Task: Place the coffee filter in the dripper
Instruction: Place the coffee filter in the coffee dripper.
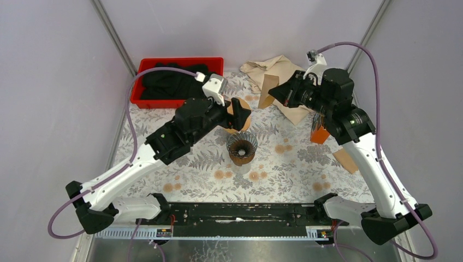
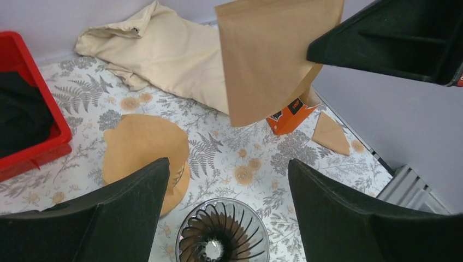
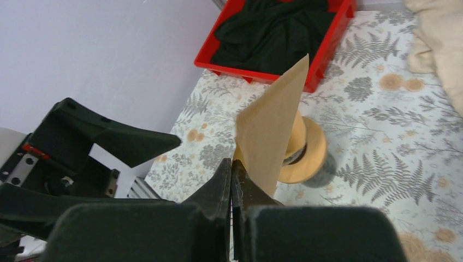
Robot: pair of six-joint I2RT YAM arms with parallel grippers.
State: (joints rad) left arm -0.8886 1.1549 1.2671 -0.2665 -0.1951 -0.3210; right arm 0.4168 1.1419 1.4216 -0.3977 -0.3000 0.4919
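The glass dripper stands upright on the floral table, seen from above in the left wrist view with its ribbed cone bare inside. My right gripper is shut on one brown paper coffee filter, which it holds in the air behind and to the right of the dripper. The right wrist view shows its tips pinching the filter's lower corner. My left gripper is open with nothing between its fingers. It hovers just behind the dripper, over a stack of filters on a wooden stand.
A red bin with black cloth stands at the back left, and a beige cloth lies at the back. An orange box and a loose filter lie at the right. Grey walls close in both sides.
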